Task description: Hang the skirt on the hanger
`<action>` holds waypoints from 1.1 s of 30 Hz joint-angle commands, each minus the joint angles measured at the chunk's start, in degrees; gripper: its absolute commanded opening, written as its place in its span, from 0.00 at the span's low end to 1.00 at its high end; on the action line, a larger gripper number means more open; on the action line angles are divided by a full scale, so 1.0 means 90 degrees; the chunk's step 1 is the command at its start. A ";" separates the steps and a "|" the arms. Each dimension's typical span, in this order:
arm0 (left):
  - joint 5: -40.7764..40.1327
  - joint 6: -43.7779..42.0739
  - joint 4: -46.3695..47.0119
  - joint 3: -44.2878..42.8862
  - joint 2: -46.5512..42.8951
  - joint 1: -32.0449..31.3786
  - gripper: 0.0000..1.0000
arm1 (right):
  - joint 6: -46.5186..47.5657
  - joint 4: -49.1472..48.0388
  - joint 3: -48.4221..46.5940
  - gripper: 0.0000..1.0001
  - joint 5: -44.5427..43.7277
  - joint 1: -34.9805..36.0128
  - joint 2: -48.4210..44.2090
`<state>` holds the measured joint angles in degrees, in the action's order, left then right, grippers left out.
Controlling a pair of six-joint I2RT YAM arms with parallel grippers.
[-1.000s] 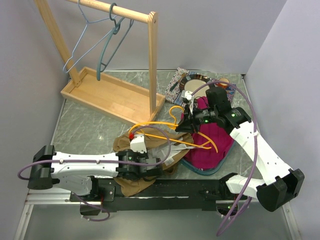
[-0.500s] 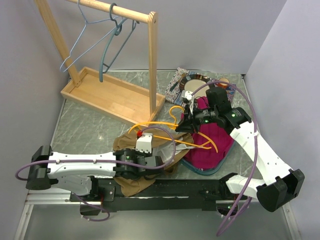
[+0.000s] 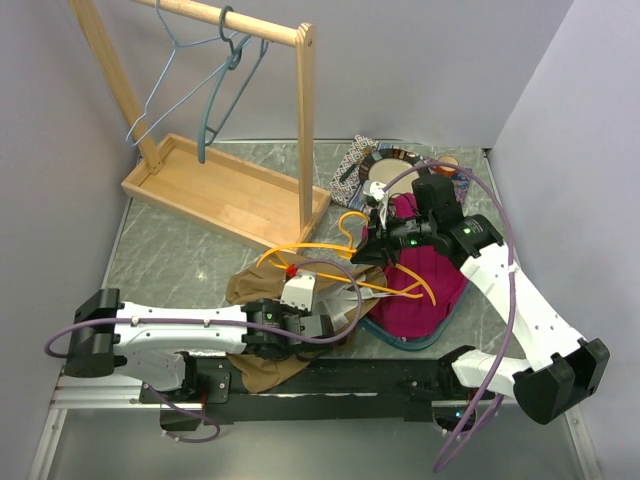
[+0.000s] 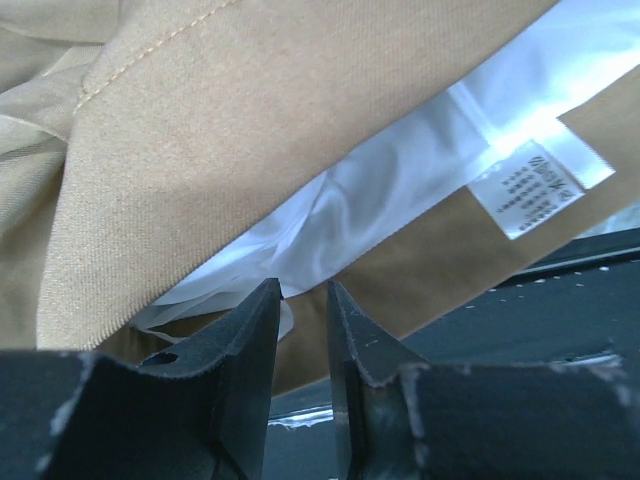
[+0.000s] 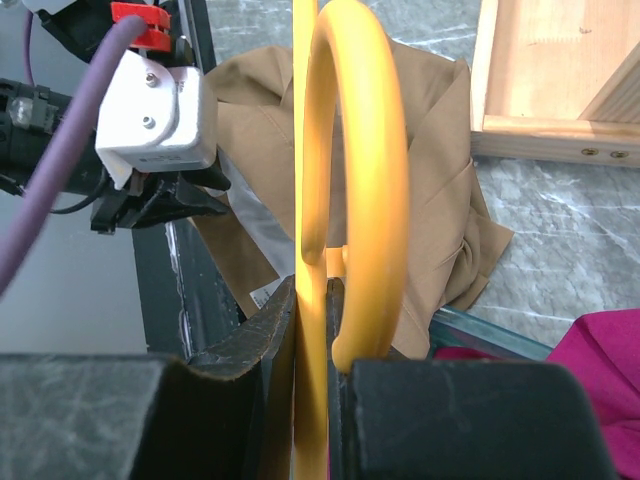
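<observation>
The tan skirt (image 3: 255, 290) lies crumpled near the table's front, its white lining (image 4: 400, 190) and care label (image 4: 535, 185) showing under the raised hem. My left gripper (image 3: 338, 325) sits at the skirt's near edge. Its fingers (image 4: 303, 290) stand a narrow gap apart with nothing between them, and one tip touches the lining. The yellow hanger (image 3: 330, 265) hangs over the skirt (image 5: 440, 170). My right gripper (image 3: 368, 252) is shut on the hanger (image 5: 355, 120) just below its hook, and the jaws (image 5: 312, 290) pinch the yellow bar.
A wooden clothes rack (image 3: 225, 195) stands at the back left with two wire hangers (image 3: 215, 90) on its rail. A magenta garment (image 3: 425, 280) lies in a teal tray at the right. Patterned clothes (image 3: 375, 160) sit behind it. A black rail (image 3: 350, 380) runs along the near edge.
My left wrist has turned. The right arm and the hanger have stayed put.
</observation>
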<state>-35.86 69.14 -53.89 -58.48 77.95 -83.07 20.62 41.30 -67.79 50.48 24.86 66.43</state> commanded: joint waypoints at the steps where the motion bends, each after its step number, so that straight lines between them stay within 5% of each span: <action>1: -0.0185 0.0090 -0.0311 -0.0230 0.0079 -0.0057 0.32 | 0.0033 -0.0214 0.0032 0.00 0.0153 -0.0048 -0.0253; 14: -0.0186 0.0100 -0.0507 -0.0290 0.0303 -0.0106 0.30 | 0.0033 -0.0214 0.0032 0.00 0.0173 -0.0077 -0.0262; 24: -0.0205 0.0003 -0.0536 -0.0367 0.0255 -0.0106 0.01 | 0.0023 -0.0194 0.0022 0.00 0.0172 -0.0096 -0.0292; 33: -0.0099 -0.0629 0.0233 -0.0056 -0.1189 0.0595 0.01 | 0.0140 -0.0116 -0.0017 0.00 0.0085 -0.0116 -0.0360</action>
<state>-36.91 68.53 -57.08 -59.68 75.44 -82.08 20.93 41.21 -67.16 50.48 24.47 65.47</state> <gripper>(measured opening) 0.016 0.168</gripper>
